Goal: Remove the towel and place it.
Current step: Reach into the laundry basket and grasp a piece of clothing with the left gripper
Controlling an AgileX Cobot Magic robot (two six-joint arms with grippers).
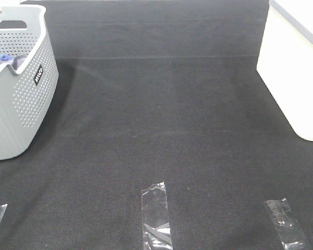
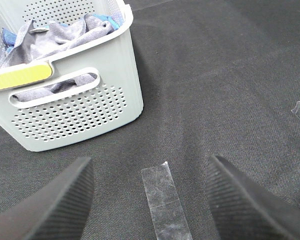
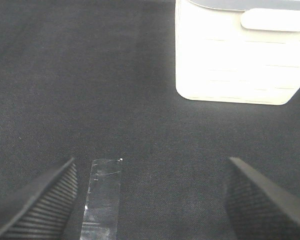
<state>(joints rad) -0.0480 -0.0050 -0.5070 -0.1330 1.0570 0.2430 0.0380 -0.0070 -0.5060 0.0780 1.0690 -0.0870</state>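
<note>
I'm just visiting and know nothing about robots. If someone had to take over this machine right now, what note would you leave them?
Left claw: open, empty, over the black mat, facing the grey basket.
Right claw: open, empty, facing the white bin.
Towel: crumpled inside the basket, next to a blue cloth.
Done: nothing yet; the towel is not removed.
Left: grasp the towel, lift it out, set it down.

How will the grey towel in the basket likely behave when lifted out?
Probably floppy: the towel lies crumpled in folds, so it should sag and trail. It may snag: part shows through the handle slot of the basket.
</note>
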